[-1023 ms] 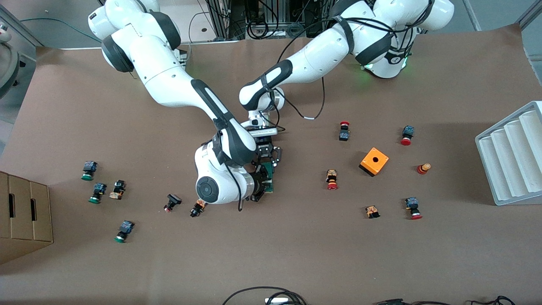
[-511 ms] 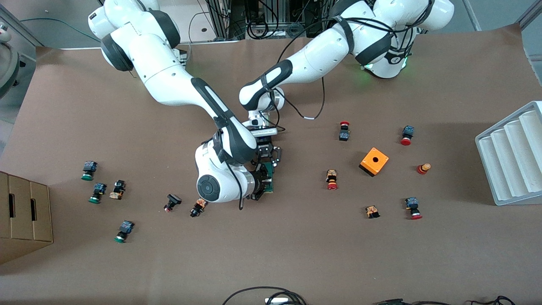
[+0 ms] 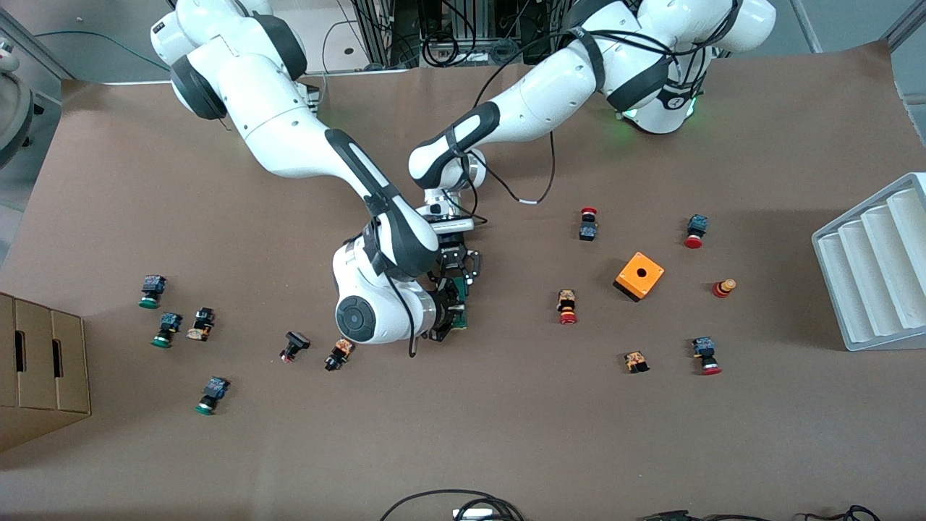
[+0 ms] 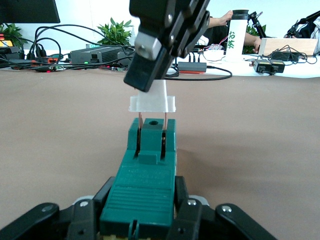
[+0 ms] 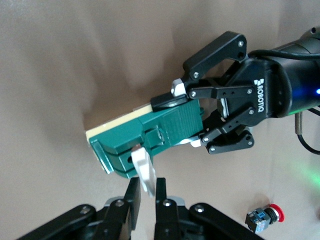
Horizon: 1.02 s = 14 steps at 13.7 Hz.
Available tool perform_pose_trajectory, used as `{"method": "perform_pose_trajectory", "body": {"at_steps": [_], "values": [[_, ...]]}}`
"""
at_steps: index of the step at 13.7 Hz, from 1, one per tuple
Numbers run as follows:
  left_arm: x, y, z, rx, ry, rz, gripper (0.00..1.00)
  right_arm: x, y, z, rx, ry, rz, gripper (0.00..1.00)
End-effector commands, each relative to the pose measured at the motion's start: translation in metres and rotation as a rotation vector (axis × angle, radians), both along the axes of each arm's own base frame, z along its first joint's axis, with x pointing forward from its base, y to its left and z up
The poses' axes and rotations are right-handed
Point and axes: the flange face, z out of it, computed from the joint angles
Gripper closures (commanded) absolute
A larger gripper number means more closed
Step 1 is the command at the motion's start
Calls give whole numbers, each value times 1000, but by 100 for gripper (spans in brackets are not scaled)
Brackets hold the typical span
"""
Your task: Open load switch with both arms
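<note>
The load switch [image 3: 464, 305] is a dark-green block held just above the middle of the table. My left gripper [image 4: 145, 200] is shut on the load switch body [image 4: 145, 180], one finger on each long side. The load switch's white tab [image 4: 152, 103] stands lifted off the end of the block, with two thin metal pins bridging the gap. My right gripper [image 5: 147, 186] is part open around that tab [image 5: 143, 169] and shows above it [image 4: 150, 82] in the left wrist view. In the front view the right arm's wrist [image 3: 376, 311] hides most of both grippers.
Small red- and green-capped buttons lie scattered on the brown table, the closest [image 3: 338, 354] beside the right wrist and another [image 3: 566, 306] toward the left arm's end. An orange box [image 3: 639, 276], a white ridged tray [image 3: 875, 260] and a cardboard box [image 3: 40, 369] stand farther out.
</note>
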Motion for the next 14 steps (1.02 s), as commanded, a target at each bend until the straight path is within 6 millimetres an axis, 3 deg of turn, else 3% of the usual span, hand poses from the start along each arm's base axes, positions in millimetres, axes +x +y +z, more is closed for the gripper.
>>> {"method": "perform_pose_trajectory", "body": {"at_steps": [1,14], "values": [[-5,-6,-3,-18,2,-5,53,-13,1,12,-3,30,17,82],[-4,-5,-3,-18,2,-3,53,-24,-2,2,-30,41,49,82]]}}
